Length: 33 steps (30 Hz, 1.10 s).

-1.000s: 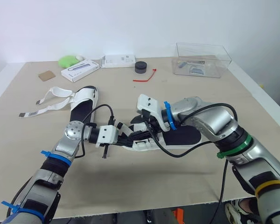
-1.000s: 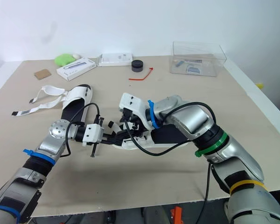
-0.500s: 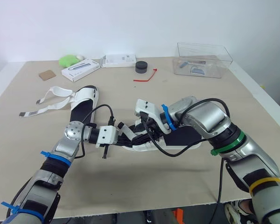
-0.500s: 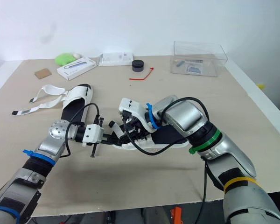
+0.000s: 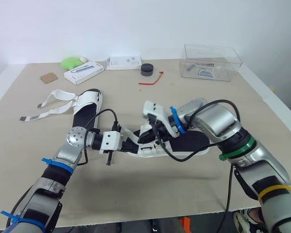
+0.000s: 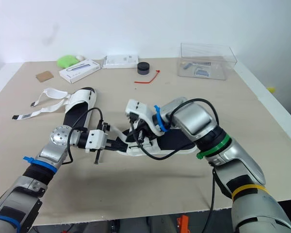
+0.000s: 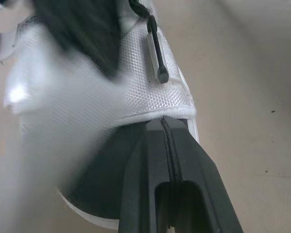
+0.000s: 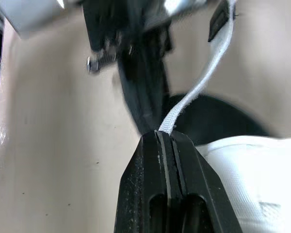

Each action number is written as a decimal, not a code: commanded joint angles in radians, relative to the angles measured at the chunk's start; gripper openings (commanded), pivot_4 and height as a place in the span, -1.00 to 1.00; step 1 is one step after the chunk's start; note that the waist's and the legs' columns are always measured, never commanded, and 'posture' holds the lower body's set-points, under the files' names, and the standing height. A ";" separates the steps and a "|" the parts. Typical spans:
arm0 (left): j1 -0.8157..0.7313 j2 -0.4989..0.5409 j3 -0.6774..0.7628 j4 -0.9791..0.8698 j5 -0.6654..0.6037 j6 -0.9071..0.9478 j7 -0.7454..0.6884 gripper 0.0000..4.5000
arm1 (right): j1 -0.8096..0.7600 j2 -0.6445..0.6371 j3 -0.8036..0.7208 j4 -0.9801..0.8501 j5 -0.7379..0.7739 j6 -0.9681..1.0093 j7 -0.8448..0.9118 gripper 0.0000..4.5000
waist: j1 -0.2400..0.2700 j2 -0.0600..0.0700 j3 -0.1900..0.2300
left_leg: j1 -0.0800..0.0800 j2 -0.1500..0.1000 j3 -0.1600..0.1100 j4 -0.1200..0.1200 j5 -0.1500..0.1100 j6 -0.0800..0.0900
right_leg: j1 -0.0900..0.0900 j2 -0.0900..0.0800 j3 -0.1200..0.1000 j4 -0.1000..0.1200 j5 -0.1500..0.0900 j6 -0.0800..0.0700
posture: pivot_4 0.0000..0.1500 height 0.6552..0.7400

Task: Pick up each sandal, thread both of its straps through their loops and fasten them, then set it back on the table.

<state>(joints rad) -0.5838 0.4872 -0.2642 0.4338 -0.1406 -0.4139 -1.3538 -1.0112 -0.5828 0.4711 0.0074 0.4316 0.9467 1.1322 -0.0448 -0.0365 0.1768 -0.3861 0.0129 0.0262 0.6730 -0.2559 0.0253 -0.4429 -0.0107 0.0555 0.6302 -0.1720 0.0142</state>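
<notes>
A white and black sandal (image 5: 184,142) lies at the middle of the table. My left gripper (image 7: 163,121) is shut on the edge of its white upper (image 7: 111,82), at the sandal's left end (image 5: 136,148). My right gripper (image 8: 164,134) is shut on one of the sandal's thin white straps (image 8: 203,77), just above the same end (image 5: 154,138), close to the left gripper. The second sandal (image 5: 86,109) rests at the back left, with its two white straps (image 5: 51,103) spread loose to the left.
Along the back stand a clear plastic box (image 5: 211,62), a black round lid (image 5: 146,70), a red tie (image 5: 153,79), two white boxes (image 5: 83,73) (image 5: 122,62), a green object (image 5: 72,62) and a brown card (image 5: 48,77). The table's front edge (image 5: 136,213) runs close below my arms.
My right gripper has gone from open to shut, taking hold of the strap, and has shifted slightly at the sandal's left end. The left gripper has kept its grip.
</notes>
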 commanded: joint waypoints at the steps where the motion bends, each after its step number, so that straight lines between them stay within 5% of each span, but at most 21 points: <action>1: 0.025 0.014 -0.019 0.000 0.019 0.012 -0.013 -1.00 | 0.037 0.005 -0.193 -0.043 0.020 -0.215 -0.006 -0.97 | 0.000 0.000 0.000 | 0.000 0.000 0.000 0.000 0.000 0.000 | 0.000 0.000 0.000 0.000 0.000 0.000 | 1.00 1.00; 8: 0.019 0.016 -0.019 0.009 0.022 0.012 -0.020 -1.00 | 0.182 0.000 -0.273 -0.043 -0.135 -0.803 0.015 -0.97 | -0.001 0.000 0.000 | 0.000 0.000 0.001 0.000 0.000 0.000 | 0.000 0.001 0.000 0.000 0.000 0.000 | 1.00 1.00; 16: -0.006 0.007 -0.021 0.036 0.024 0.003 -0.030 -1.00 | 0.170 -0.055 -0.168 0.251 -0.569 -2.059 -0.071 -0.97 | -0.001 0.000 0.000 | 0.002 -0.001 0.003 0.000 0.000 -0.001 | 0.001 0.001 0.001 -0.001 0.000 0.001 | 1.00 1.00; 22: -0.019 -0.001 -0.021 0.055 0.028 -0.004 -0.033 -1.00 | 0.107 -0.049 -0.085 0.418 -0.653 -2.283 -0.166 -0.97 | -0.002 0.000 0.000 | 0.003 0.000 0.005 -0.001 0.000 -0.001 | 0.001 0.002 0.004 0.000 0.000 -0.001 | 1.00 1.00; 29: -0.014 -0.002 -0.022 0.054 0.031 -0.007 -0.030 -1.00 | 0.030 -0.103 -0.029 0.451 -0.589 -2.311 -0.231 0.40 | -0.001 0.000 0.000 | 0.005 0.000 0.004 -0.001 0.000 -0.001 | 0.002 0.001 0.007 0.001 -0.002 -0.005 | 1.00 1.00; 32: -0.004 0.004 -0.023 0.045 0.031 -0.008 -0.030 -1.00 | 0.069 -0.197 0.023 0.340 -0.376 -2.130 -0.164 0.99 | -0.001 0.000 0.000 | 0.006 0.000 0.004 -0.001 0.000 -0.001 | 0.003 0.001 0.007 0.001 -0.002 -0.005 | 1.00 1.00; 33: -0.003 0.006 -0.023 0.044 0.031 -0.007 -0.030 -1.00 | 0.099 -0.223 0.022 0.282 -0.284 -2.008 -0.134 0.99 | -0.001 0.000 0.000 | 0.007 0.000 0.004 -0.002 0.000 -0.001 | 0.003 0.001 0.008 0.001 -0.002 -0.005 | 1.00 1.00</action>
<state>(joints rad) -0.6055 0.4816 -0.2675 0.4689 -0.1380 -0.4296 -1.3777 -0.9213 -0.7926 0.4955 0.3536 0.0314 -1.1654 0.9716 -0.0453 -0.0366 0.1769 -0.3788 0.0131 0.0301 0.6708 -0.2556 0.0246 -0.4395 -0.0098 0.0629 0.6309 -0.1745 0.0087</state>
